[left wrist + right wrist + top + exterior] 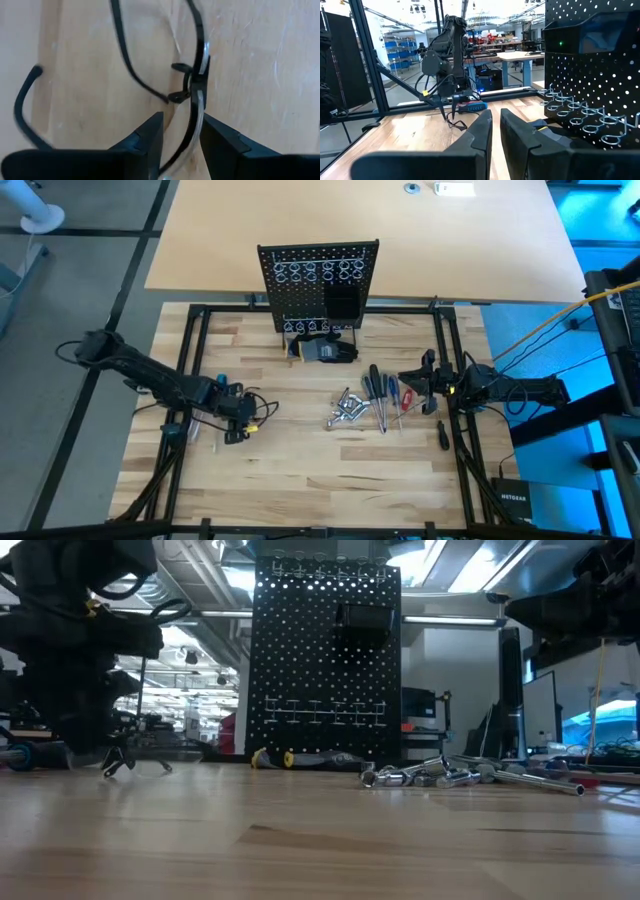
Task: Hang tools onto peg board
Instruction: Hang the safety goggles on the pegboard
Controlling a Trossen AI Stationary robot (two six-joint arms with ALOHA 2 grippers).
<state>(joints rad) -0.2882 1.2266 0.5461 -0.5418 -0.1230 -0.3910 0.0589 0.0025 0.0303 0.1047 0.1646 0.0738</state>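
Note:
The black peg board (320, 275) stands upright at the table's far middle. It carries pale ring holders (580, 117) and a black bin (342, 305). Screwdrivers (385, 395) and shiny silver pieces (345, 410) lie flat on the table right of centre. A blue-handled tool (472, 106) lies by the left arm. My left gripper (182, 145) points steeply down at the left, open. Its fingers stand on either side of the clear rim of a pair of black-armed safety glasses (258, 408) lying on the wood. My right gripper (496, 127) is shut, holds nothing, and waits by the screwdrivers. My left gripper comes from above, with the glasses' clear rim near the hinge (196, 117) running between its two fingers. The rim lies close along one finger (217, 145); I cannot tell whether it touches. The glasses rest on the table.
A dark glove-like bundle (325, 350) with a yellow spot lies at the peg board's foot. A black metal frame (200, 320) borders the work area. A small dark piece (442, 435) lies near the right frame rail. Bare wood stretches along the near edge.

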